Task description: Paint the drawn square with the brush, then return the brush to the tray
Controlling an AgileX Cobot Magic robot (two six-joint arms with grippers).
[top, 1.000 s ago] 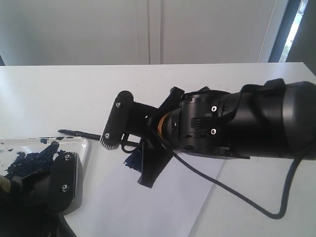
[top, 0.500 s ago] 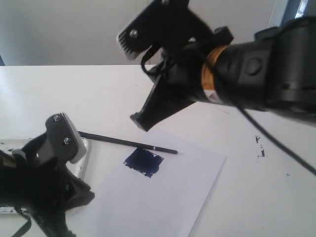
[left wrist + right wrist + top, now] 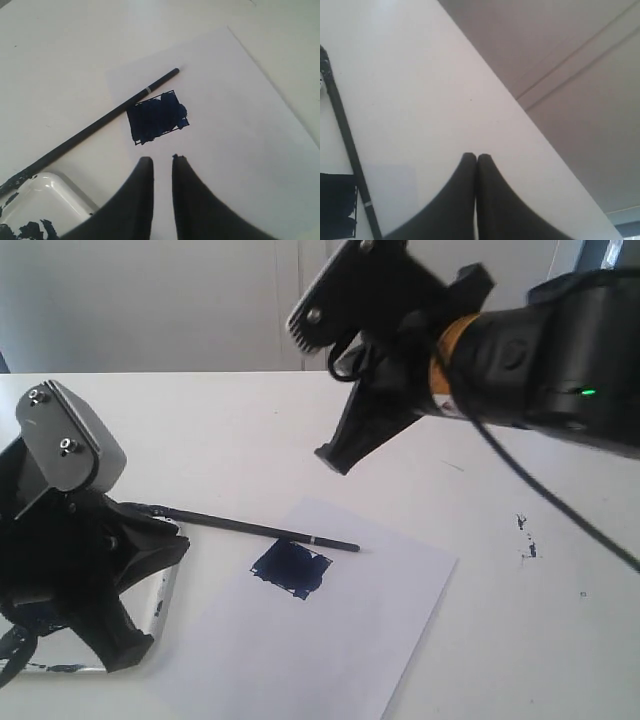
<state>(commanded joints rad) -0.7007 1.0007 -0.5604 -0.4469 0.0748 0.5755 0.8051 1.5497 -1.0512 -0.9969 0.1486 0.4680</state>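
So the brush (image 3: 245, 528) is lying flat on the worktop (image 3: 520, 620), not in the tray (image 3: 50, 197). Its long axis runs slantwise just beside the drawn square (image 3: 291, 568), which is filled in navy. The silver-band end is on the paper (image 3: 360, 640) next to the square, and the paint-crusted end points away toward the tray corner. The left hand (image 3: 162, 159) is aimed at the square, fingers slightly apart and empty. The right hand (image 3: 476, 156) is lifted well clear of the square, clenched on nothing.
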